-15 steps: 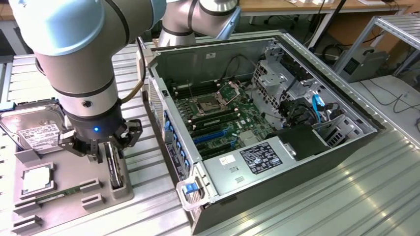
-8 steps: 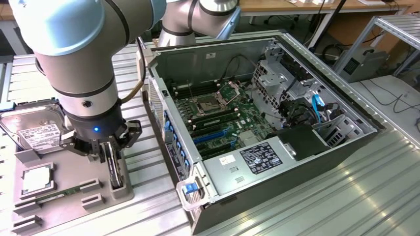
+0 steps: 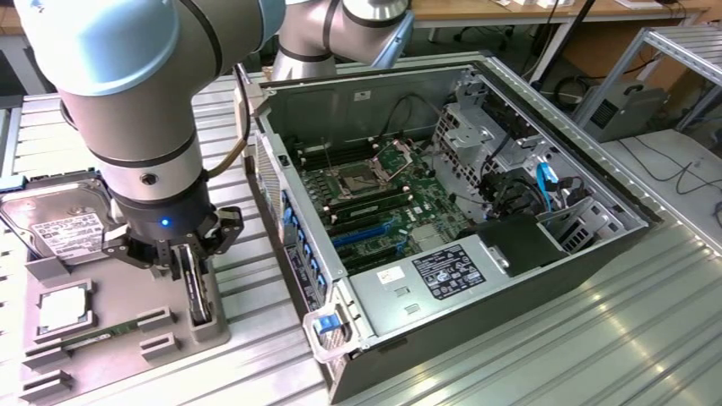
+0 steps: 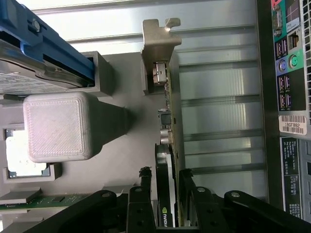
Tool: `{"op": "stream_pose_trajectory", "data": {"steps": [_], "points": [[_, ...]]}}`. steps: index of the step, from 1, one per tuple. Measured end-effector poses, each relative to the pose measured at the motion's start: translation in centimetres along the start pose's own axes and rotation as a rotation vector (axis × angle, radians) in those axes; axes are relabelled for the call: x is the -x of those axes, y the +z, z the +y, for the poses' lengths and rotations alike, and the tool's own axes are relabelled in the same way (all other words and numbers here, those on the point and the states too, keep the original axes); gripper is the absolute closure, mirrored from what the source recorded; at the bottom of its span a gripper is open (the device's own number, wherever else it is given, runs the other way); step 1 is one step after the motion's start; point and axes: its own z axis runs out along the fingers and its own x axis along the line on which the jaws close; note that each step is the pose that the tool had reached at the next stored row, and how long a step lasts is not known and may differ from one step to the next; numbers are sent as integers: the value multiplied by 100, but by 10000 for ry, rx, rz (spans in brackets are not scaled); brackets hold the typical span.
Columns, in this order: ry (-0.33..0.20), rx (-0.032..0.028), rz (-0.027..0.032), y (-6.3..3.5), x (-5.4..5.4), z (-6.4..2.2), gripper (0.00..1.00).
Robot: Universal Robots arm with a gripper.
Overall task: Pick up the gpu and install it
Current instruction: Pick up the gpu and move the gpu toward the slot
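Grey tray: holds the gpu on its long edge in a slot, with its silver bracket at the end away from me.
My gripper: down over the gpu, one finger beside each face, not yet clamped on the card.
Gpu's place: in the tray, just beside the open computer case.
Neighbours: hard drive and memory stick on the same tray.

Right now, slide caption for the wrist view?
Pincer straddling the gpu, which stands on edge in its grey holder, computer case alongside.
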Motion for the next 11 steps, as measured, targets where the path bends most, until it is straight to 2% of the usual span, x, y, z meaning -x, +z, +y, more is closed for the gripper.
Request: {"op": "stream_pose_trajectory", "data": {"steps": [11], "points": [[0, 0, 0, 0, 5, 0, 64]]}}
